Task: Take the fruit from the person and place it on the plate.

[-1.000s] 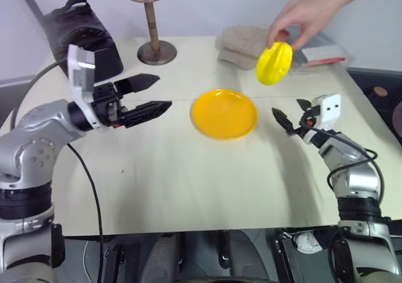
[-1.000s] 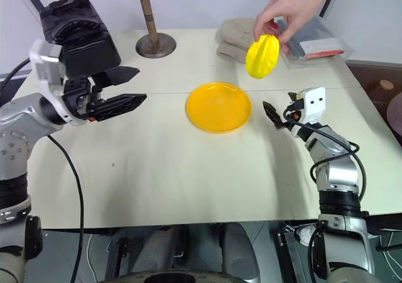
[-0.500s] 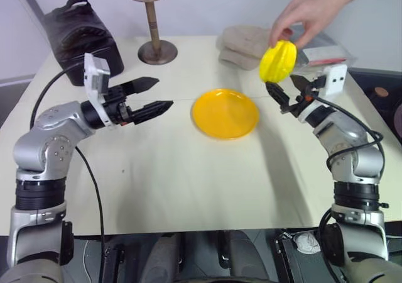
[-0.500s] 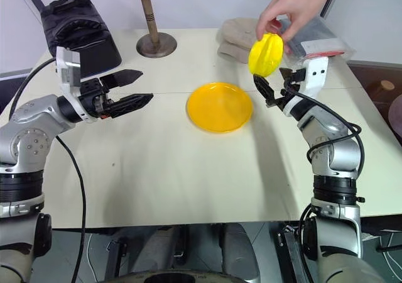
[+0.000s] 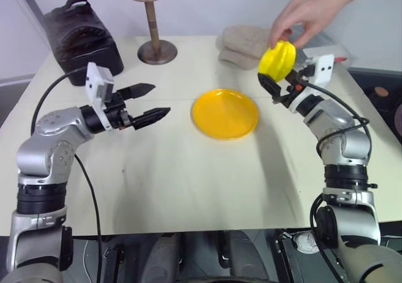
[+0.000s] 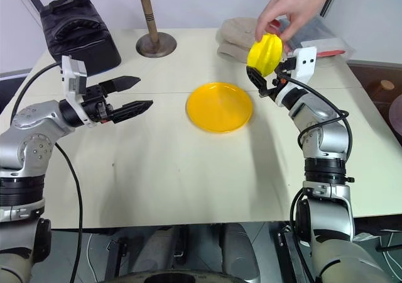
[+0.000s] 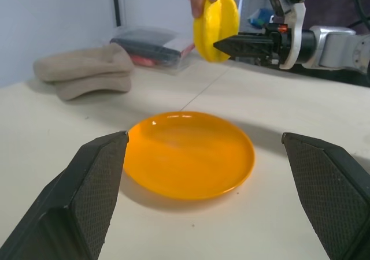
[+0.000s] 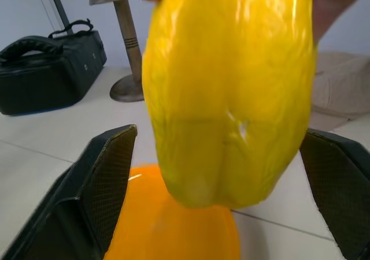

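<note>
1. Fruit (image 5: 277,60): bright yellow, glossy, oval, lengthwise ridges. Held in the air from above by the person's hand (image 5: 308,16), above the table (image 5: 188,170) just off the plate's far-right edge.
2. Right gripper (image 5: 276,85) sits at the fruit's lower end, fingers apart on either side of it. The right wrist view shows the fruit (image 8: 228,92) between the two fingers (image 8: 95,185) with a gap on each side, so no grip; the person's fingertips are on its upper end.
3. Plate (image 5: 225,113): round, shallow, plain orange-yellow, nothing on it, mid-table, below and left of the fruit.
4. Left gripper (image 5: 147,104): fingers spread wide, holding nothing, hovering over the table well left of the plate and pointing toward it.
5. The left wrist view adds a side-on look: the fruit (image 7: 216,18) hangs above the plate's far side, with one right-gripper finger (image 7: 243,44) level at its lower half. It also shows the plate's (image 7: 191,153) raised rim.
6. The head views add the surroundings: black bag (image 5: 81,34) at far left, wooden stand (image 5: 151,25) behind the plate, beige cap (image 5: 242,44) and a clear packet (image 6: 320,41) at far right.
</note>
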